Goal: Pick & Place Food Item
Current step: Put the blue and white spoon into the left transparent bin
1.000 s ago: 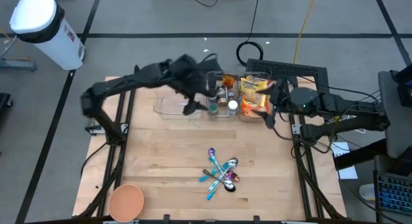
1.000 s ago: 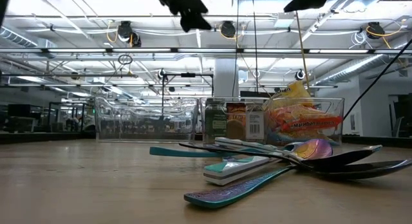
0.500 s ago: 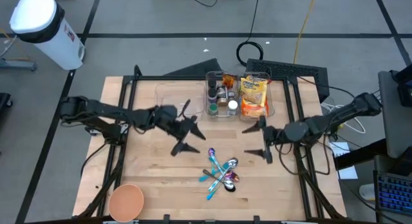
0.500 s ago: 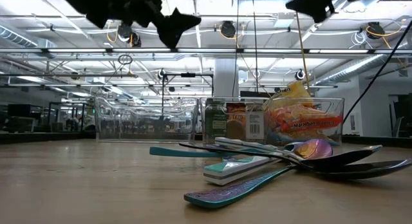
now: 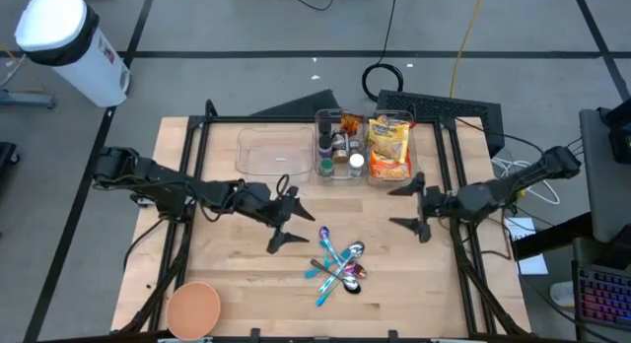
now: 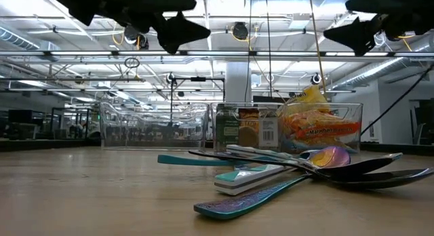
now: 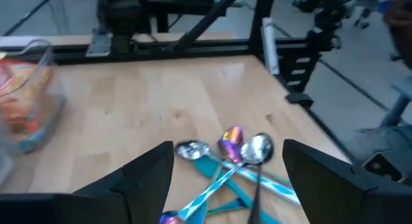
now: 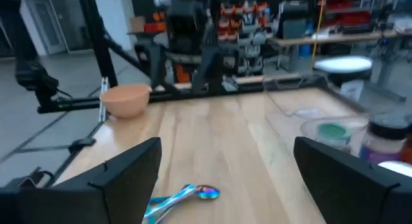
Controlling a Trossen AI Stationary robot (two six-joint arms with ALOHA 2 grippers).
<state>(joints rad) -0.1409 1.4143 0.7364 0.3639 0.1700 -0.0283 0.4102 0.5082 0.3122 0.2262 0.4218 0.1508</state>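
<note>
Snack bag upright in bin, long axis vertical. Left tool, right tool: both spread wide, empty.

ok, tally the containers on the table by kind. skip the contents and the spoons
Clear bins: 3 (the empty bin, the jar bin, the snack-bag bin)
Orange bowl: 1
Total: 4
</note>
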